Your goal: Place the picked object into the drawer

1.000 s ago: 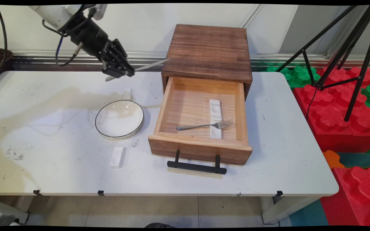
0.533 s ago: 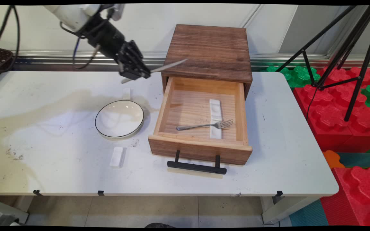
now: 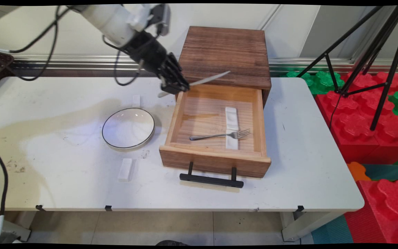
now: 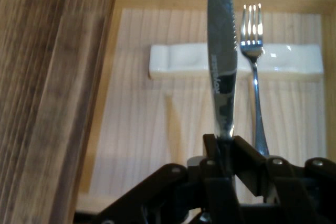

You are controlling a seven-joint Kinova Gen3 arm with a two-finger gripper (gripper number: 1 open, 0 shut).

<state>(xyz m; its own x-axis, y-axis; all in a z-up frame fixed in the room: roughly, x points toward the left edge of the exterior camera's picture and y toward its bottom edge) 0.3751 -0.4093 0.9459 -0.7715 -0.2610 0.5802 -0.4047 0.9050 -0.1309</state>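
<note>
- The black two-finger gripper (image 3: pixel 180 88) hangs over the back left corner of an open wooden drawer (image 3: pixel 216 162), its fingers clamped on the handle of a steel table knife (image 3: pixel 208 79).
- The knife's flat, polished blade sticks out past the fingers, pointing right across the drawer's back edge; in the hand view its serrated edge shows near the tip (image 4: pixel 220 35).
- The drawer is pale, ribbed wood with a black bar handle (image 3: pixel 211 180); it is pulled out of a darker, rough-grained cabinet (image 3: pixel 225 55).
- In the drawer, a slim metal fork (image 3: pixel 219 135) lies across a long, glossy white ceramic rest (image 3: pixel 231 119), tines resting on it.
- On the white table (image 3: pixel 306 145), left of the drawer, stands a round white plate (image 3: pixel 128 128) with a thin dark rim.
- A small white block-shaped rest (image 3: pixel 125 169) lies nearer the front edge; another (image 3: pixel 136 100) sits just behind the plate.
- The tabletop is scuffed and stained tan along its left side.
- Red and green foam blocks (image 3: pixel 368 114) and a black tripod (image 3: pixel 375 52) stand to the right, before a pale wall.
</note>
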